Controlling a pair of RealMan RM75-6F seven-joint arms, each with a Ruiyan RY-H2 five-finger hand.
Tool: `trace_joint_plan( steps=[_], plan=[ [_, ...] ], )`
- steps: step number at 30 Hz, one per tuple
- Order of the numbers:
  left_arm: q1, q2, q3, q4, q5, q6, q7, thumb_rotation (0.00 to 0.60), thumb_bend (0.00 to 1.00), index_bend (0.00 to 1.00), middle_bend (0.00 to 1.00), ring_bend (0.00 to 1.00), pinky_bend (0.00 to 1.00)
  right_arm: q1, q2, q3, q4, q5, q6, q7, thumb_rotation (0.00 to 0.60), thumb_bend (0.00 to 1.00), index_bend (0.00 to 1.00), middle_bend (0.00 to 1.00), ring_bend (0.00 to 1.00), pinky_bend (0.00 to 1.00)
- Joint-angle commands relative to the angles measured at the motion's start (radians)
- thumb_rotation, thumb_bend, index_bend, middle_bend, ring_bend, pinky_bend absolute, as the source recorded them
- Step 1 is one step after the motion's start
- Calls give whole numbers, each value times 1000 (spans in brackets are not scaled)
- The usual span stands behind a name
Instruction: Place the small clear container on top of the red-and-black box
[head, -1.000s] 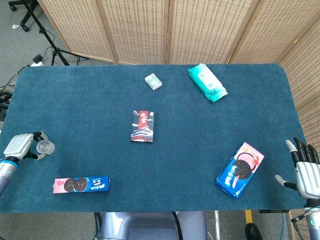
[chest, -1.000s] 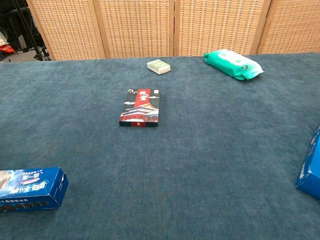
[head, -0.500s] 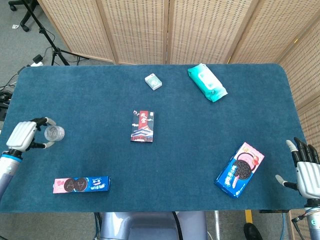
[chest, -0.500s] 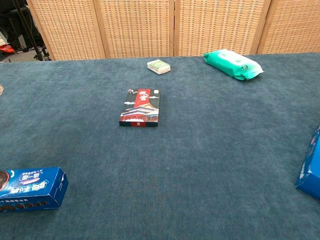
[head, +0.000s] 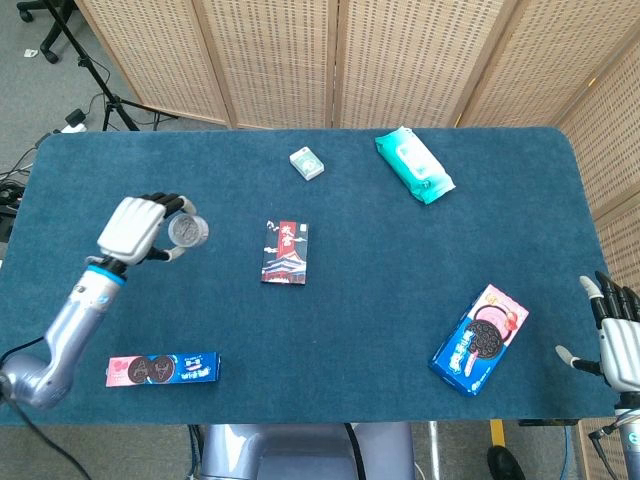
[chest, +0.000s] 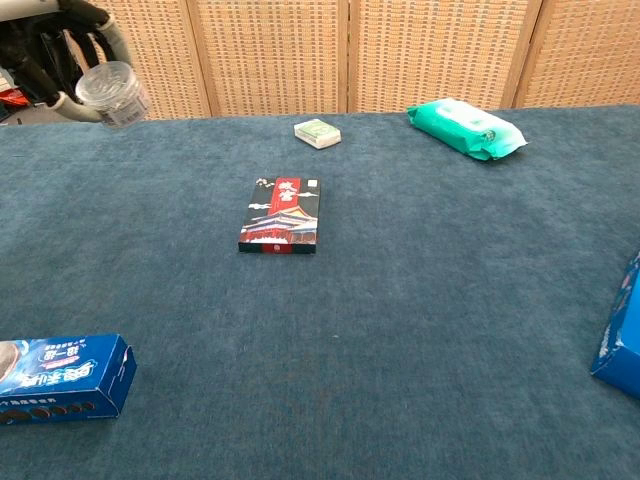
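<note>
The fingers (head: 172, 203) of the left hand (head: 135, 228) are curled around the one small clear container (head: 186, 231), a round transparent plastic cup, held in the air to the left of the single red-and-black box (head: 285, 252), well apart from it. This box is flat, rectangular cardboard and lies on the blue felt-like table (head: 380, 270). The right hand (head: 622, 340) hovers above the table's near right corner, fingers spread, holding nothing. Two cookie boxes, one long (head: 163, 369) and one wide (head: 480, 339), one soft green packet (head: 414, 165) and one small pale box (head: 307, 163) lie around.
</note>
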Motion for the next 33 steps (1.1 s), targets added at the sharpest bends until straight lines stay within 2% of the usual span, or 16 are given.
trace_joint_plan(
  steps=[1, 6, 11, 15, 28, 30, 31, 32, 33],
  plan=[
    [-184, -120, -50, 5, -253, -72, 342, 600, 302, 619, 440, 378, 476, 8, 2, 7, 9, 17, -20, 20, 600, 0, 0, 0, 0, 0],
    [-295, -271, -45, 116, -398, -101, 466, 600, 300, 619, 440, 377, 476, 13, 6, 19, 26, 37, -34, 51, 600, 0, 0, 0, 0, 0],
    [-375, -409, -43, 243, -493, -136, 493, 600, 300, 619, 440, 377, 476, 16, 12, 23, 36, 48, -46, 68, 600, 0, 0, 0, 0, 0],
    [-417, -481, -35, 328, -560, -164, 508, 600, 300, 619, 440, 377, 476, 15, 17, 30, 39, 54, -42, 81, 600, 0, 0, 0, 0, 0],
    [-429, -527, -9, 380, -605, -167, 502, 600, 267, 619, 440, 377, 476, 9, 30, 26, 26, 42, -35, 102, 600, 0, 0, 0, 0, 0],
    [-428, -527, -9, 379, -615, -166, 501, 600, 242, 554, 378, 336, 465, 8, 30, 25, 24, 39, -33, 102, 600, 0, 0, 0, 0, 0],
    [-428, -525, -7, 378, -619, -164, 504, 600, 210, 428, 257, 232, 398, 7, 31, 25, 23, 38, -32, 103, 600, 0, 0, 0, 0, 0],
    [-428, -522, -1, 374, -628, -165, 512, 600, 164, 253, 126, 119, 278, 7, 32, 24, 23, 37, -33, 104, 600, 0, 0, 0, 0, 0],
    [-428, -519, 3, 369, -642, -173, 518, 600, 131, 146, 53, 50, 183, 7, 33, 24, 23, 38, -34, 106, 600, 0, 0, 0, 0, 0]
  ],
)
